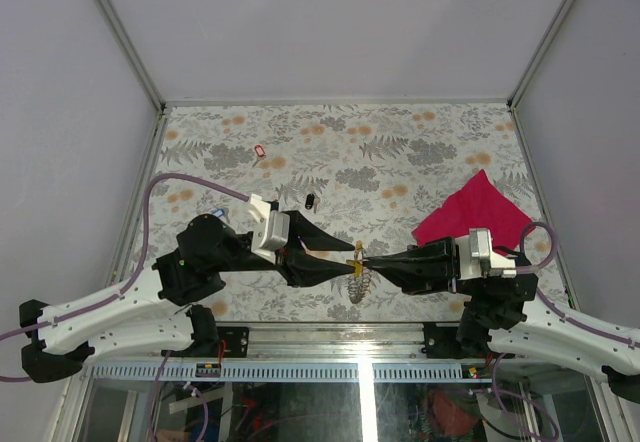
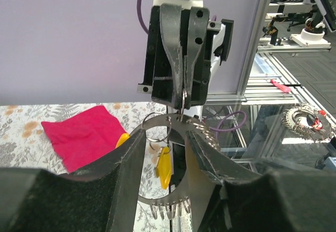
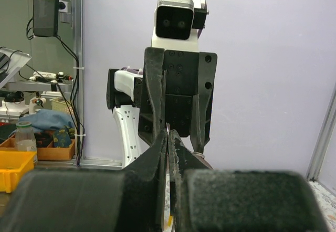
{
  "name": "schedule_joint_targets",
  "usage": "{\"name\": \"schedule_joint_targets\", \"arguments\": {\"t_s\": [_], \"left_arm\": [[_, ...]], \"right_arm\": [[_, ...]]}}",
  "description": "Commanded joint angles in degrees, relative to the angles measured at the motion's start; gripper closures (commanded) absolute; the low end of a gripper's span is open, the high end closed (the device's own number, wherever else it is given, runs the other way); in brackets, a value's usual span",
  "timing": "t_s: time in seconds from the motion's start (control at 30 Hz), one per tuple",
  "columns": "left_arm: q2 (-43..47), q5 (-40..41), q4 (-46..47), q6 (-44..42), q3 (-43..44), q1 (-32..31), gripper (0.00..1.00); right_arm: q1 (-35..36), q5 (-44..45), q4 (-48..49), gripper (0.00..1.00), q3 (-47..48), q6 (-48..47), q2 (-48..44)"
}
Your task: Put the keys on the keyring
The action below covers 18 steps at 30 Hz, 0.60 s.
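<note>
The keyring (image 1: 359,280), a flat silvery loop, hangs above the table's near edge between the two arms. My right gripper (image 1: 366,260) is shut on its top edge; the thin metal shows edge-on between the right pads (image 3: 168,133). In the left wrist view the keyring (image 2: 163,199) faces the camera, with a yellow key (image 2: 164,166) on a small split ring and several small rings along its bottom. My left gripper (image 2: 166,135) stands open, tips at the loop's upper sides. A red key (image 1: 260,151), a black key (image 1: 310,201) and a blue key (image 1: 217,213) lie on the table.
A magenta cloth (image 1: 473,217) lies on the flowered table at the right, behind the right arm. The metal frame rail (image 1: 330,334) runs along the near edge below the grippers. Grey walls close the table in at the left, right and back.
</note>
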<state>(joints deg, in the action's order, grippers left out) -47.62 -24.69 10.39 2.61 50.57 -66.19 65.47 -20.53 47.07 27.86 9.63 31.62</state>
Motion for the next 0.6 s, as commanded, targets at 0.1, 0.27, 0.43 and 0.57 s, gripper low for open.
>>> {"name": "schedule_joint_targets", "arguments": {"t_s": [0.1, 0.27, 0.43, 0.57], "left_arm": [[0.67, -1.44, 6.81, 0.9, 1.96, 0.19, 0.64], [0.07, -1.86, 6.8, 0.82, 2.17, 0.21, 0.64], [-0.24, -2.01, 7.37, 0.92, 2.22, 0.23, 0.66], [-0.53, -2.35, 7.54, 0.9, 2.34, 0.22, 0.67]], "right_arm": [[0.32, 0.01, 3.27, 0.99, 1.84, -0.64, 0.02], [0.28, 0.41, 3.23, 0.99, 1.97, -0.13, 0.29], [0.27, 0.3, 2.57, 0.99, 2.46, 0.13, 0.77], [0.31, 0.37, 2.72, 0.99, 2.46, 0.3, 0.9]]}}
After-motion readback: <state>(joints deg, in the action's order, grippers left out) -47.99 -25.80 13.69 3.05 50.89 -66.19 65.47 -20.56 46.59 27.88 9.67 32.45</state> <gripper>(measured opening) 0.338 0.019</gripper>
